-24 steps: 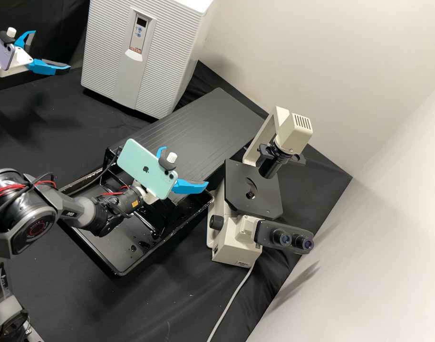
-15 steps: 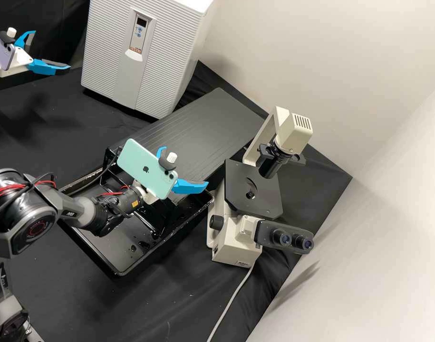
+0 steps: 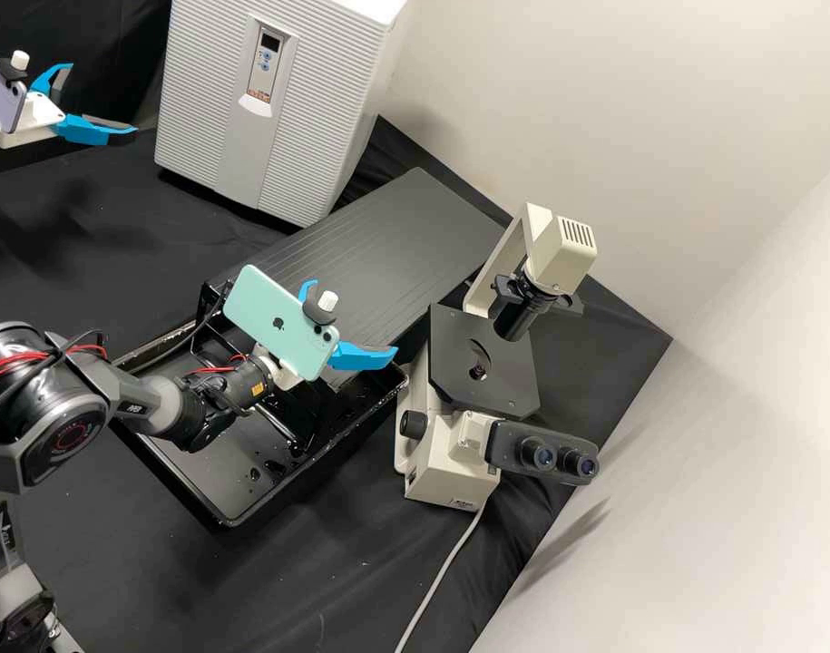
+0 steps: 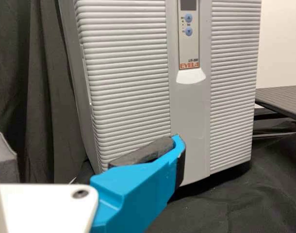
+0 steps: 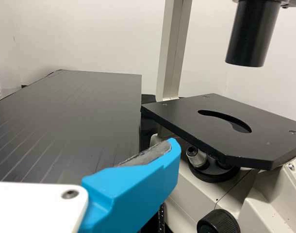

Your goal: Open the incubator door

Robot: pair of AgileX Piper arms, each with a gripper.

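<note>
My incubator [image 3: 269, 109] stands upright on the black-covered desk [image 3: 360, 571], its door [image 4: 131, 73] flush against the body, so as far as I can see the opening itself is all ahead of me. What I have is position: my left claw [image 3: 102, 98] hangs in front of the ribbed face, open, its two blue fingers [image 4: 133, 194] spread with nothing between them. I see no grip on the door; in the high view there is a gap between us. Left to do, I judge: bring that claw to the door's edge or some catch, hook or pinch it, then swing the door out. The pale lip [image 4: 190, 76] under the control panel [image 4: 189, 41] might serve as a hold, though I can't tell, nor which side is hinged. My right claw [image 3: 356, 317], also open and empty, is over by the microscope [image 3: 487, 363], well apart from the door; I doubt this job needs it.
</note>
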